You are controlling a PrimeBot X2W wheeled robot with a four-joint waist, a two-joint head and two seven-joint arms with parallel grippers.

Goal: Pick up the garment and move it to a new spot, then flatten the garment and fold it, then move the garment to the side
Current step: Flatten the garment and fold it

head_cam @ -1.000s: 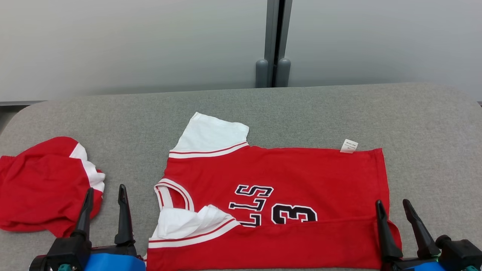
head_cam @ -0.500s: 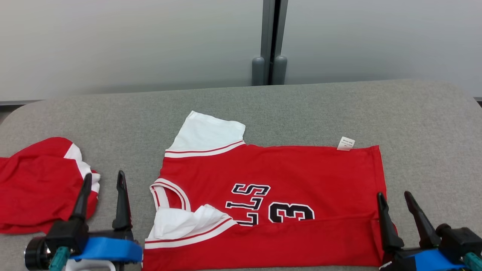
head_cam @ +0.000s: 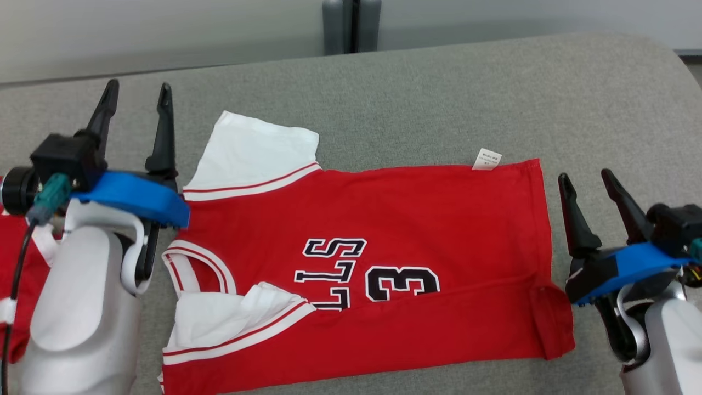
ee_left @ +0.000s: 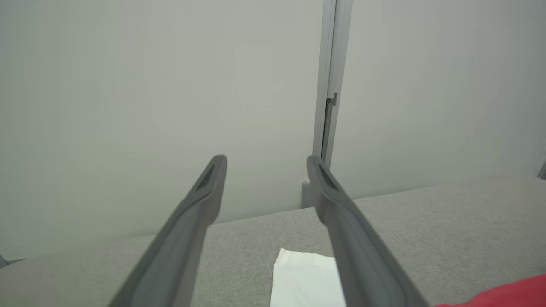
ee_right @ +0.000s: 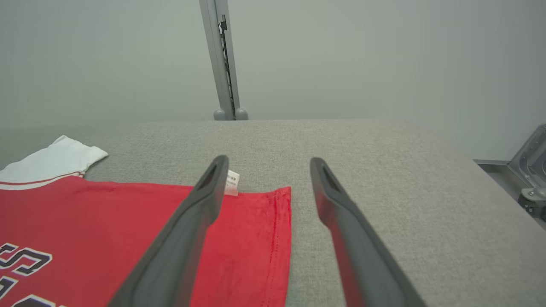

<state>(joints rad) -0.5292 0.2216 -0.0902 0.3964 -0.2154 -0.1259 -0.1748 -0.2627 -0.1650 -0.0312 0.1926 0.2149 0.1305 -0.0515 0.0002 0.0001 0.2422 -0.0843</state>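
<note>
Garment (head_cam: 395, 219) dead centre on the grey table (head_cam: 439, 93): a red jersey with white sleeves, laid flat and sideways, neck to the left, hem to the right.

Starting at the far left, a second bundle of red cloth (head_cam: 16, 263) peeks out from behind the pale left forearm. Next up, the left gripper (head_cam: 138, 85), raised over the table just left of the far sleeve (head_cam: 252, 148). Its two dark fingers are spread wide with nothing between them. From its wrist camera, that white sleeve lies below the fingers, which point at the wall.

Moving across, the neck opening (head_cam: 197, 269) sits at the left end. The near sleeve (head_cam: 230, 321) is rumpled and lies on the red body. The near edge of the jersey is folded up in a long strip and covers part of the black lettering (head_cam: 334, 266) and the number 3 (head_cam: 403, 282).

Further right, a small white tag (head_cam: 487, 159) sticks out at the far hem corner. The near hem corner (head_cam: 551, 321) is turned over.

Finally the right gripper (head_cam: 586, 175), just beside the hem, fingers fully apart and empty. Its wrist view puts one finger over the tag corner and the other over bare table.
</note>
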